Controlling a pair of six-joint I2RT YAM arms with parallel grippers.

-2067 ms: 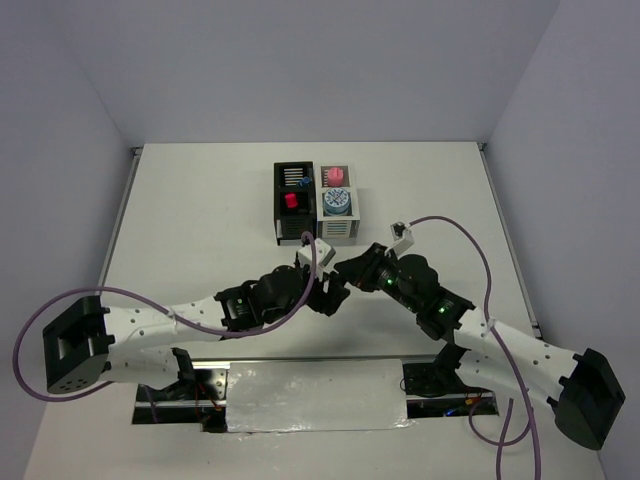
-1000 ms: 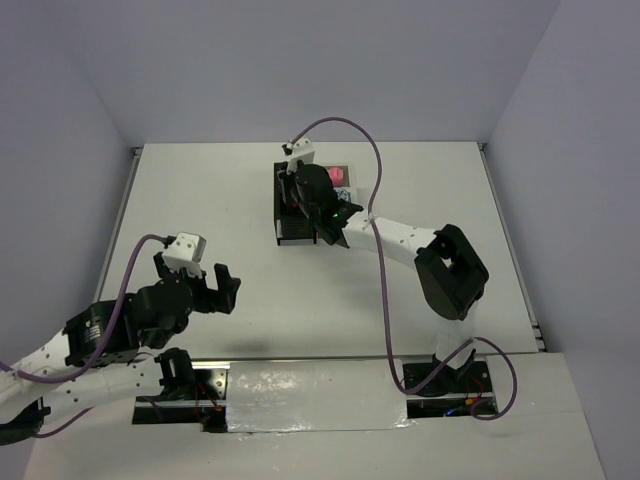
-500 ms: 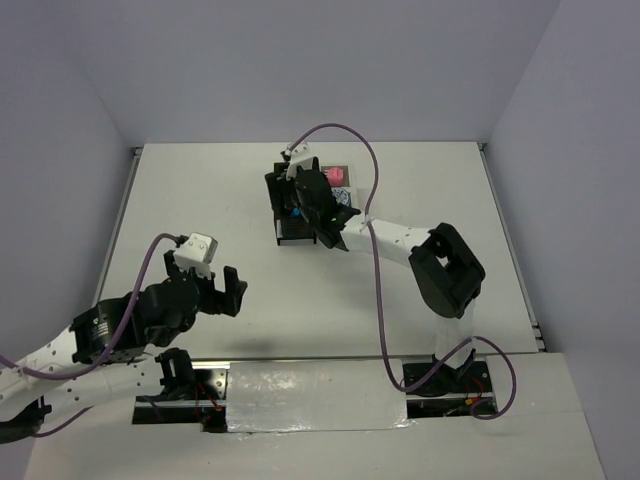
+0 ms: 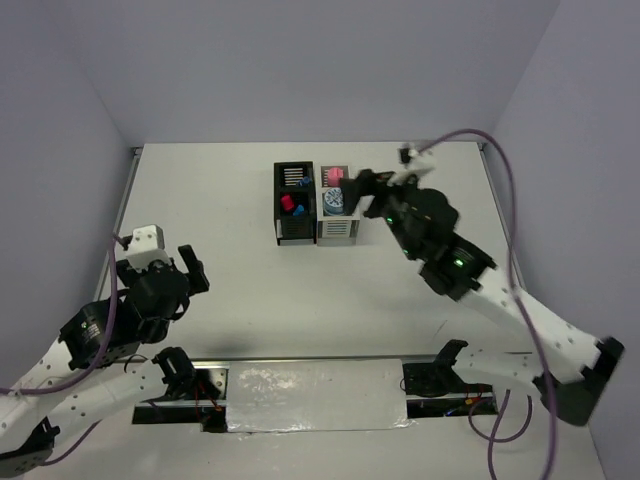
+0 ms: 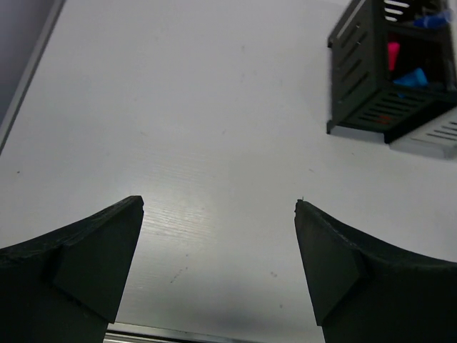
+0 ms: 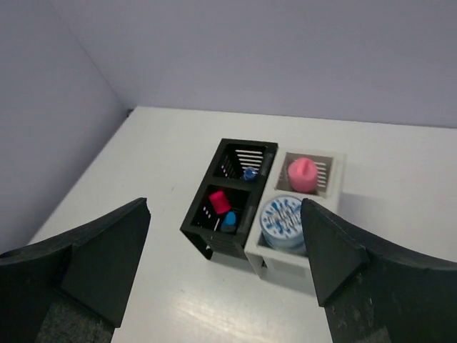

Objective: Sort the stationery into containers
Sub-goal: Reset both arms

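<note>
The black organiser and the white organiser stand side by side at the table's back middle. In the right wrist view the black organiser holds a pink-ended highlighter, a blue-ended one and a blue-capped bottle. The white organiser holds a pink tube and a blue roll. My right gripper hovers open and empty just right of the white organiser, well above both. My left gripper is open and empty over bare table at the near left.
The black organiser and a corner of the white one show at the left wrist view's upper right. A purple cable loops above the right arm. The table's left rim and a metal strip at the near edge bound the surface.
My right gripper has lifted away from over the black organiser and moved right, its arm swung round. My left arm has drawn back further to the near left.
</note>
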